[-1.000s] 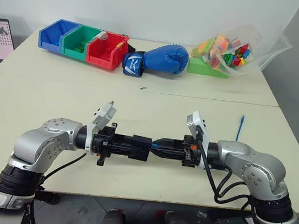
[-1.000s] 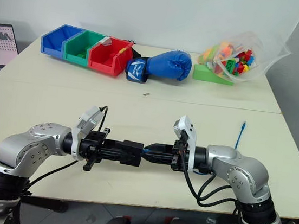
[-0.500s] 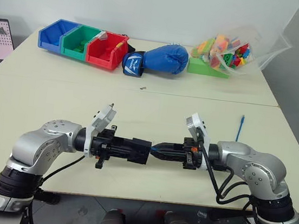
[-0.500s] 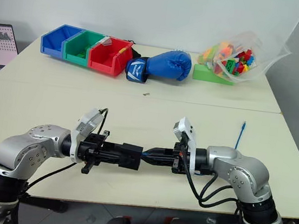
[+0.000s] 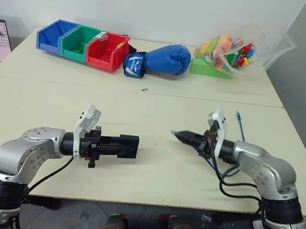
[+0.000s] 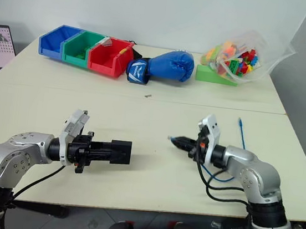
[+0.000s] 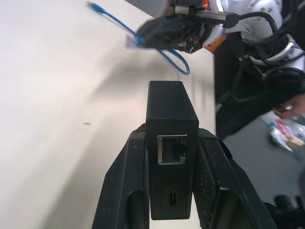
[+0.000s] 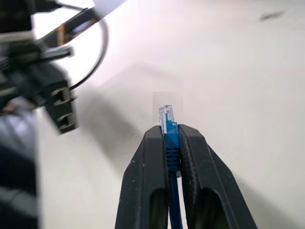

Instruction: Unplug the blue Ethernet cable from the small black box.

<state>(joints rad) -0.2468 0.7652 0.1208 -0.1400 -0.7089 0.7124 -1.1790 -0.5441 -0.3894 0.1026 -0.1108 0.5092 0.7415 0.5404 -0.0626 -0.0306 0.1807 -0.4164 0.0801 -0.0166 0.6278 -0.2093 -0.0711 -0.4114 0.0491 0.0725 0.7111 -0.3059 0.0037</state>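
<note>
Matte black, the small black box [image 5: 125,146] sat clamped in your left tool [image 5: 117,146], held level above the table [image 5: 49,96] with its empty port facing right. Well apart to the right, your right tool [image 5: 182,136] pinched the blue Ethernet cable [image 8: 170,138] just behind its clear plug, so the unplugging looked done.

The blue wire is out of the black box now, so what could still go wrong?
1. The right gripper pinches the blue Ethernet cable just behind its clear plug; the thin cord might slip out.
2. The cable's slack loops beside the right arm's black cables and might snag there.
3. The left gripper holds the small black box above the table; if the grip gives, the box could drop.
</note>
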